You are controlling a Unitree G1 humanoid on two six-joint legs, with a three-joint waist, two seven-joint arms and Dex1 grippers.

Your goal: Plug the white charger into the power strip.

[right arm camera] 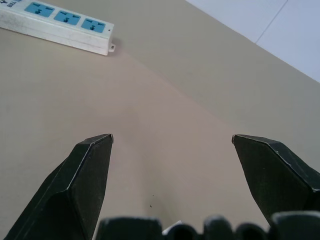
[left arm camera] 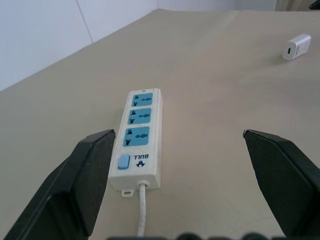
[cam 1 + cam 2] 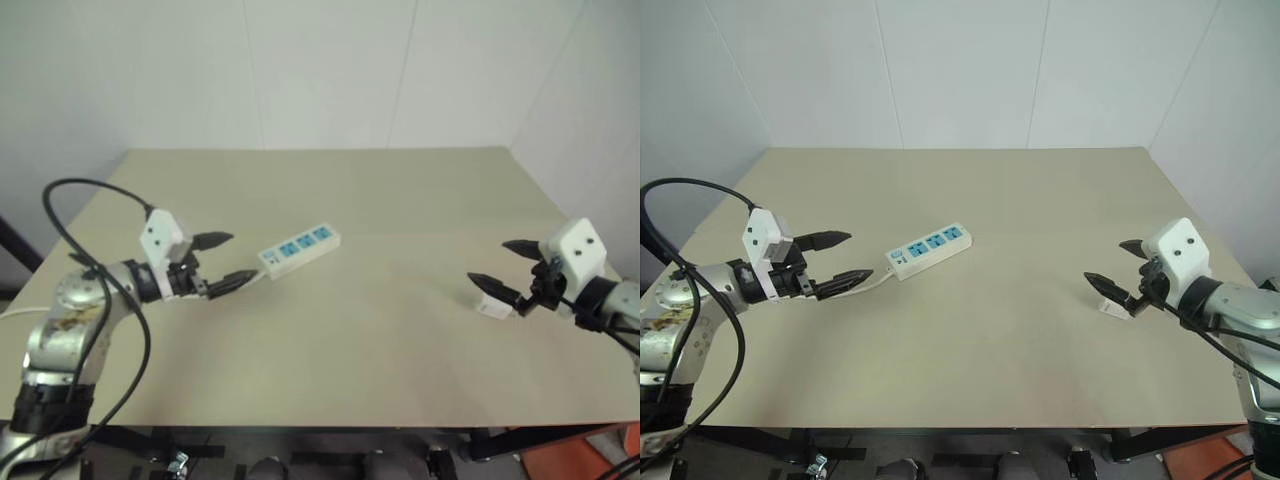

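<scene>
Both grippers spread, empty. Drop your right gripper (image 3: 1112, 270) over the white charger (image 3: 1111, 308) just below; left gripper (image 3: 842, 258) steadies the power strip (image 3: 929, 249) switch end.

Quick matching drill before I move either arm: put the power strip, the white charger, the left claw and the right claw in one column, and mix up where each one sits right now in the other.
Things:
1. power strip
2. white charger
3. left claw
4. right claw

Places or states:
A. open, right beside the charger on the table's right side
B. lying flat left of the table's middle, three blue sockets facing up
C. open, just short of the strip's switch and cord end
D. small, lying on the table's right side, not plugged in

Pairs: 1-B, 2-D, 3-C, 4-A
</scene>
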